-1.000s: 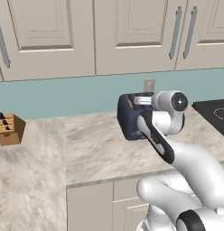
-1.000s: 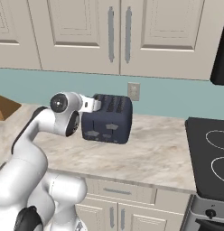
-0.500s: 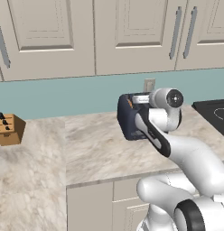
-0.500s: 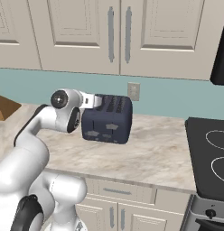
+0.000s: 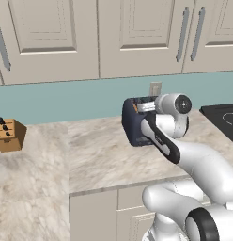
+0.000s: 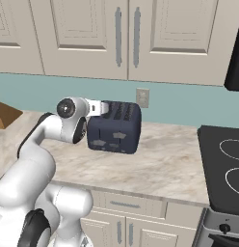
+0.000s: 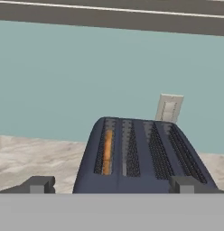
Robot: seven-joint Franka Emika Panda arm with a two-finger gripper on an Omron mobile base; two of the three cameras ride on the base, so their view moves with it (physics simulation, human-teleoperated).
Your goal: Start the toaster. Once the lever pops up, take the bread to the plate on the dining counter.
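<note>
Right, our gripper (image 7: pixel 109 184) hangs wide open and empty at the toaster (image 7: pixel 141 158) on the kitchen counter (image 6: pixel 165 164), bread (image 7: pixel 107 151) in the leftmost slot; we should press its lever squarely down.

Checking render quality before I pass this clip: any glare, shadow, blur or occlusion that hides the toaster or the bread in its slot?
Left base view: even light, sharp, arm covers part of the toaster. Right base view: toaster front clear, no glare. Hand view: sharp, the bread shows as an orange strip in the leftmost slot.
</note>
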